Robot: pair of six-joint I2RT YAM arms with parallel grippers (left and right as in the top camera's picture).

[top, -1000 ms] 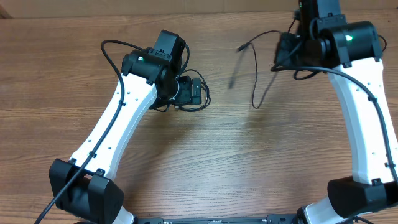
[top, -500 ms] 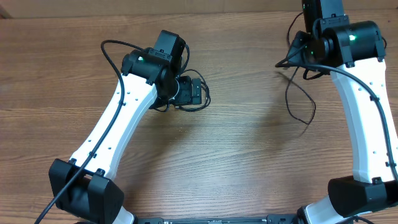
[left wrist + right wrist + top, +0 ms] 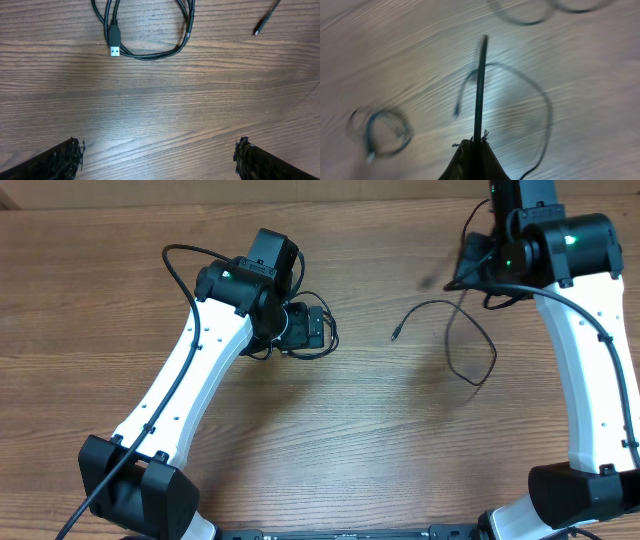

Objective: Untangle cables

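Thin black cable (image 3: 479, 90) in right end effector's (image 3: 473, 149) grip

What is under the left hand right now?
Only bare wooden table under the open left hand. A coiled USB cable and its plug lie just ahead, the thin cable's tip further off. Overhead, the hand itself covers that spot.

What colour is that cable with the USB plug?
The cable is black, its plug tipped silver; clearest in the left wrist view.
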